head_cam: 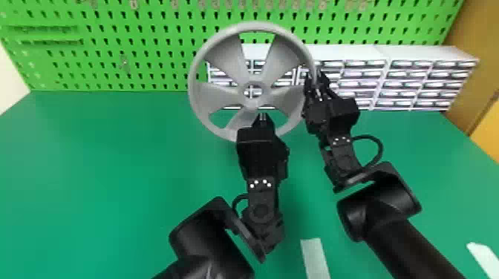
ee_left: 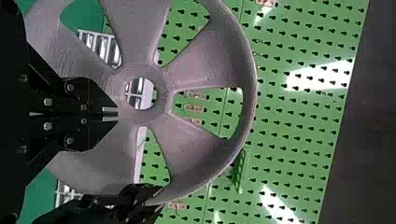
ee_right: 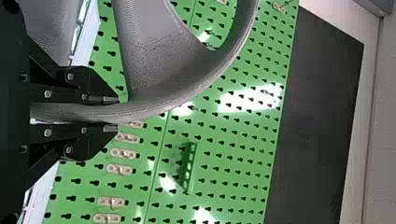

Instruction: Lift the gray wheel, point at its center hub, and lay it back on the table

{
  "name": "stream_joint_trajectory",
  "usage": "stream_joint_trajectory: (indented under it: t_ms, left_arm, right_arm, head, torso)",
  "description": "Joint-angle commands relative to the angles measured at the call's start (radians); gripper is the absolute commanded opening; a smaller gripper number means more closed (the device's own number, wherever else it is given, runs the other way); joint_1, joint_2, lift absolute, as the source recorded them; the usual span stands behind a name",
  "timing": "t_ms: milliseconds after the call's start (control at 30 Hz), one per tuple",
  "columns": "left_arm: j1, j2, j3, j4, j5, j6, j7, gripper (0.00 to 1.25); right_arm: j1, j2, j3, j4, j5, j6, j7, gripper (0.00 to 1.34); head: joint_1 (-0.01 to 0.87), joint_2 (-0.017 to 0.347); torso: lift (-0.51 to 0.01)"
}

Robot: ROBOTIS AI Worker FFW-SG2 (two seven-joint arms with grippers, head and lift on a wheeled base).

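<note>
We hold the wheel [head_cam: 227, 55] upright, right end effector [head_cam: 315, 78] grasping its rim. Our clenched left end effector [head_cam: 263, 116] points near the hub [head_cam: 254, 104].

Count: 1 gray wheel [head_cam: 231, 61], with 5 spokes and 1 center hub [head_cam: 253, 104]. 2 grippers, left [head_cam: 263, 117] and right [head_cam: 315, 83], 2 jaws each. 1 worktop [head_cam: 93, 167], 2 pale strips [head_cam: 315, 256] on it. 1 green pegboard wall [head_cam: 148, 40]. White drawers [head_cam: 365, 76]: several, too blurred for an exact count.
</note>
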Motion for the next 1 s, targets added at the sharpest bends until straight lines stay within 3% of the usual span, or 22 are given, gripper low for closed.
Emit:
stream_joint_trajectory:
  t_ms: [0,200,400,967]
  left_arm:
    - [0.014,-0.002,0.021,0.0,-0.002,-0.001,0.0,0.07]
    - [0.01,-0.006,0.042,0.019,-0.007,-0.001,-0.003,0.07]
    - [0.003,-0.026,0.102,0.06,0.028,-0.001,-0.069,0.07]
    - [-0.081,-0.054,0.107,0.191,0.047,-0.036,-0.14,0.07]
  right_arm:
    - [0.003,-0.002,-0.002,0.0,0.001,0.002,0.0,0.11]
    - [0.007,-0.002,-0.002,0.0,-0.001,0.002,0.0,0.11]
    - [0.013,-0.002,0.006,0.0,-0.004,0.002,0.0,0.11]
    - [0.017,-0.003,0.024,-0.009,-0.019,0.002,0.0,0.11]
  head:
    - [0.692,0.048]
    - [0.692,0.048]
    - [0.692,0.048]
    - [0.692,0.048]
  torso:
    - [-0.096]
    - [-0.096]
    - [-0.096]
    - [-0.096]
